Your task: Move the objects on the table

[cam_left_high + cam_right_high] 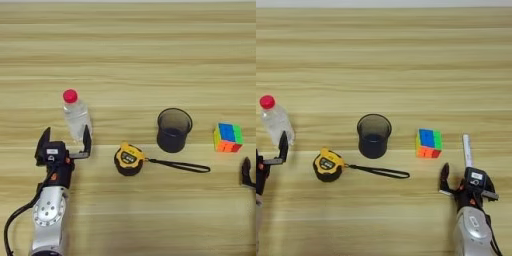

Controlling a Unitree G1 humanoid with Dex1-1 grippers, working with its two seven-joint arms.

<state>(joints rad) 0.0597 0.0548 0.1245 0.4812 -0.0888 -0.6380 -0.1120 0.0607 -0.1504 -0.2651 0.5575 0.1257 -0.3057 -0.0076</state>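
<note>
Reaching up from the near left corner, the left arm's silver forearm rises to a black wrist, and the left pincer (65, 139) stands with its two black fingers spread wide, gripping nothing. Its right finger (87, 141) lies just beside the base of the small clear plastic bottle with a red cap (76, 115), which stands upright on the wide light-brown wooden tabletop (130, 50); whether finger and bottle touch cannot be told. The other finger points up well to the left of the bottle, so the bottle sits at the right edge of the gap.

To the right of the bottle, near the middle, lies the yellow-and-black tape measure (129, 159), its thin black strap (180, 165) trailing rightward across the planks. Just beyond it stands the dark translucent round cup (174, 130), upright with its mouth open. Further right sits the multicolour puzzle cube (428, 143), blue face up.

At the near right, the right arm comes up from the bottom edge, and the right pincer (466, 181) rests low with its fingers apart, empty. The slim white-and-black pen (467, 149) lies right beside it, pointing away from the robot, its near end at the pincer's body
</note>
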